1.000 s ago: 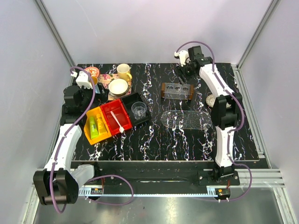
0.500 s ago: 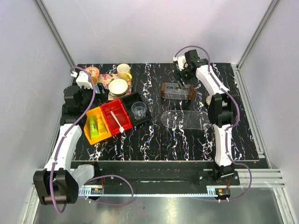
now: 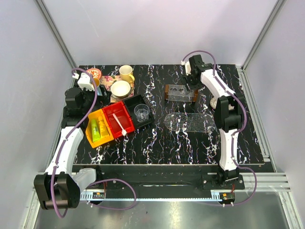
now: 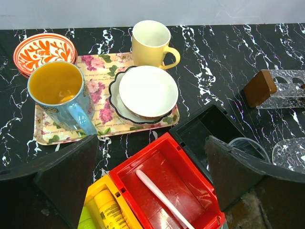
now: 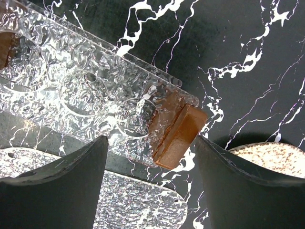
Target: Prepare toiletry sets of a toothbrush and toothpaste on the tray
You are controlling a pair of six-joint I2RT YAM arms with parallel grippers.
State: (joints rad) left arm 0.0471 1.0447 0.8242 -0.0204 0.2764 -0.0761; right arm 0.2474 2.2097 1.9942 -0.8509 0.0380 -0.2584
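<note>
- Black marble table (image 3: 157, 143), white veins, grey walls around it.
- left gripper (image 4: 151, 143): fingers spread as wide as they go, nothing between them. It hangs over the left end of the floral tray (image 4: 95, 67), by the blue mug.
- toothbrush (image 4: 162, 198): lies diagonally in the red bin, loose.
- orange-yellow toothpaste tube (image 4: 108, 212) and lime green toothpaste tube (image 3: 95, 130): side by side in the yellow bin (image 3: 91, 117), which touches the red bin's left side.
- black bin (image 3: 135, 101): against the red bin's right side, with a clear cup (image 3: 141, 112) inside.
- clear oval tray (image 3: 188, 122): flat on the table, right of the bins and just on the near side of the rack.
- right gripper (image 5: 150, 143): fingers wide apart, gripping nothing. It is above the right end of the clear three-hole rack (image 5: 81, 90). The brown end block (image 5: 178, 133) shows between the fingers in the wrist view. Can't tell whether they touch the rack.
- speckled dish (image 5: 269, 160): near that rack end, to its right.
- Floral tray carries a blue mug (image 4: 59, 88) and a white bowl (image 4: 147, 90).
- yellow mug (image 4: 151, 43) sits at the tray's far edge; orange patterned bowl (image 4: 44, 50) is by its far-left corner.
</note>
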